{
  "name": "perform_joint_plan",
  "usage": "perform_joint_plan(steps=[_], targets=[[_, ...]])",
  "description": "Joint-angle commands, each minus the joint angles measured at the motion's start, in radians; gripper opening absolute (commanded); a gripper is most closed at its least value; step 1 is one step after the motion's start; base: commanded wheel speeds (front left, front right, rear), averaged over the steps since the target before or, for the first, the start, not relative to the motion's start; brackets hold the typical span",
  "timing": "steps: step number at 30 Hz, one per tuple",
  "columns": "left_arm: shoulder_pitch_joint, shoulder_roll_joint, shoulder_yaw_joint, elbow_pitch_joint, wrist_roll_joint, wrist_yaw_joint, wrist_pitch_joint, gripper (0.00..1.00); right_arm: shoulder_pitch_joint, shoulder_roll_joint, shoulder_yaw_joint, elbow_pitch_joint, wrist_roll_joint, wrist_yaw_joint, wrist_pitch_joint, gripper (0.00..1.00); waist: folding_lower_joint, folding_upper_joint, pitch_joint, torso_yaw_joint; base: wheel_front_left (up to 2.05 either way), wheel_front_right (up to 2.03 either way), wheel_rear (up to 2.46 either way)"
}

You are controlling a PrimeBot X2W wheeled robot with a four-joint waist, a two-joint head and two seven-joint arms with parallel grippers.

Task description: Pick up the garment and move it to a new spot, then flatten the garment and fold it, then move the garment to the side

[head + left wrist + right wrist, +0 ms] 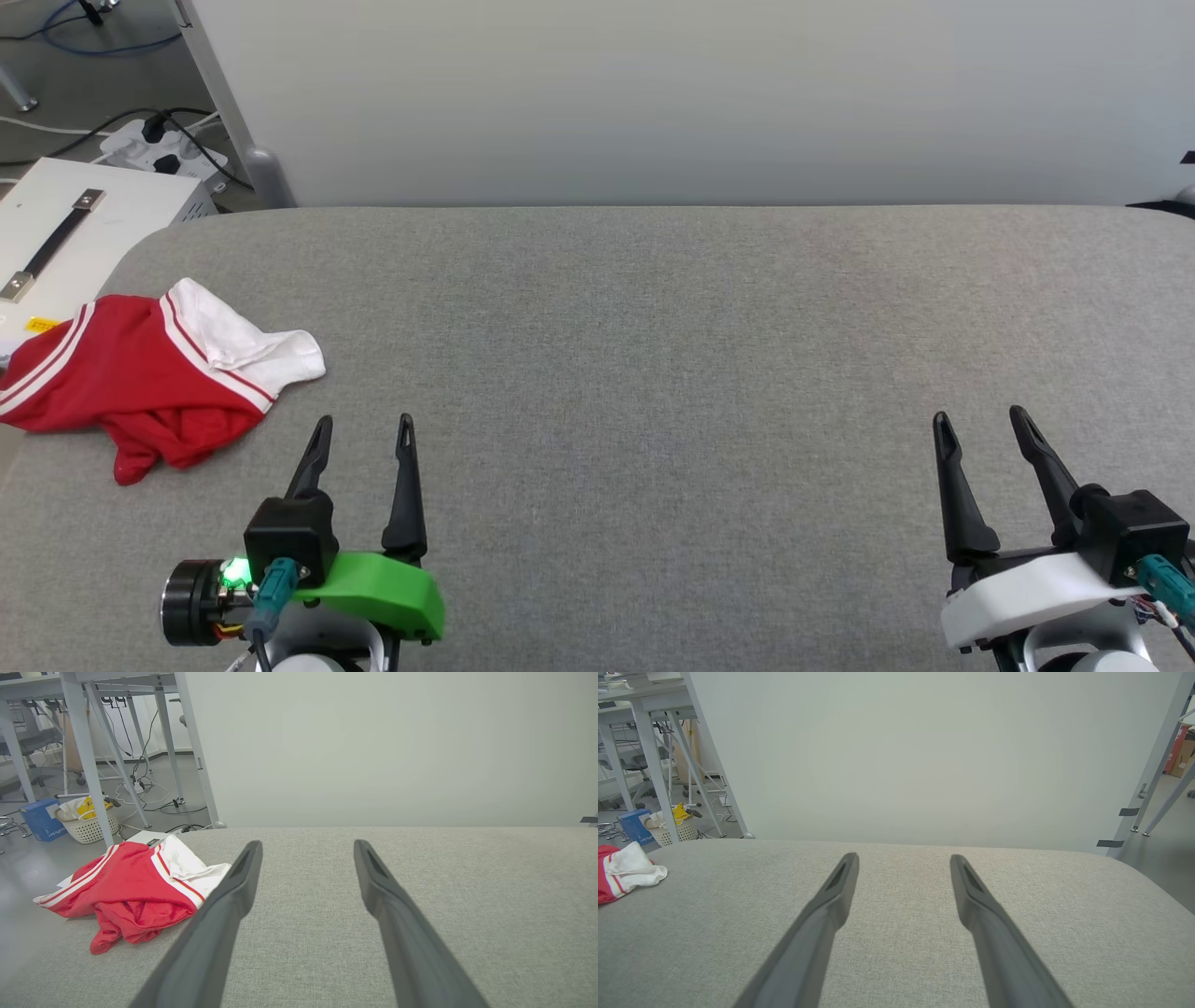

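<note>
Grey woven surface [653,327] bears a crumpled red-white garment [140,383]; left claw [364,422] and right claw [978,415] gape empty.

Head looks down, wrists low, sharing table [653,308]

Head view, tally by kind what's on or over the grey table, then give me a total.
Garments: 1, the crumpled red and white garment.
Grippers: 2, the left gripper and the right gripper, both open.
Total: 3.
</note>
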Motion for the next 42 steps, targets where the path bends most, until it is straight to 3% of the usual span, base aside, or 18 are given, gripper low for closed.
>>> perform_joint_plan(steps=[1, 14, 42], targets=[[0.004, -0.003, -0.003, 0.003, -0.008, 0.000, -0.010, 1.00, 0.010, -0.001, 0.002, -0.010, 0.010, -0.001, -0.014, 1.00, -0.0001, -0.0001, 0.000, 0.000, 0.00, 0.00, 0.00], [0.011, -0.003, -0.012, 0.005, -0.023, -0.015, -0.037, 1.00, 0.027, -0.001, 0.001, -0.028, 0.020, -0.001, -0.040, 1.00, -0.0001, -0.0001, -0.003, 0.004, 0.00, 0.00, 0.00], [0.033, -0.004, -0.033, 0.038, -0.046, -0.006, -0.095, 1.00, 0.074, -0.002, 0.005, -0.033, 0.049, -0.001, -0.097, 1.00, -0.0001, -0.0001, -0.012, 0.008, 0.00, 0.00, 0.00]])
